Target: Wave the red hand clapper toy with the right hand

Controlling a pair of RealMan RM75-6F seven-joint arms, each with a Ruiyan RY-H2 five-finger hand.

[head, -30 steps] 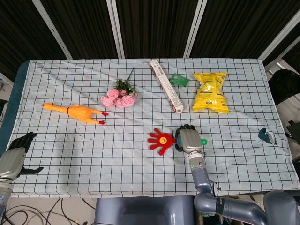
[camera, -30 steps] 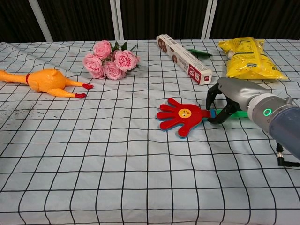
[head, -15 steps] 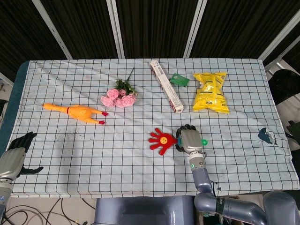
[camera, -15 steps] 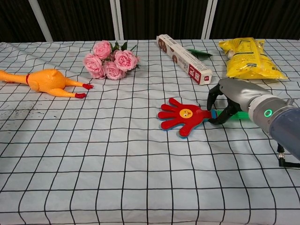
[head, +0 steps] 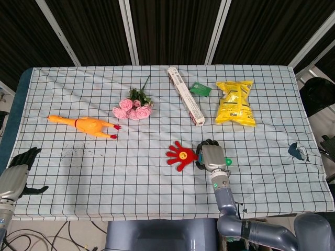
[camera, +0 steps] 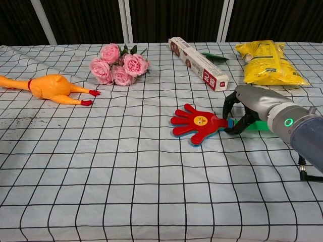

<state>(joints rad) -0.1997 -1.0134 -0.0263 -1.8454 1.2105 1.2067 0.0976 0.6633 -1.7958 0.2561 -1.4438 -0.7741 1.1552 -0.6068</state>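
Observation:
The red hand clapper toy [head: 181, 155] [camera: 196, 123] has a smiley face on its palm and a green handle [camera: 258, 124]. My right hand [head: 211, 157] [camera: 252, 104] is over that handle, its dark fingers half curled down around it. The red palm end lies on the checked cloth, pointing left. My left hand [head: 15, 177] hovers over the table's near left corner with its fingers spread, holding nothing; the chest view does not show it.
A rubber chicken [head: 86, 125] [camera: 48, 86] lies at the left, pink roses [head: 133, 109] [camera: 119, 67] at centre back. A long box [head: 186, 103] [camera: 198, 63], a green packet [head: 200, 89] and a yellow snack bag [head: 235, 102] [camera: 269, 63] lie behind my right hand.
The clapper's red end has turned a little away from me while my right hand stayed half open around the handle. The left hand has not moved.

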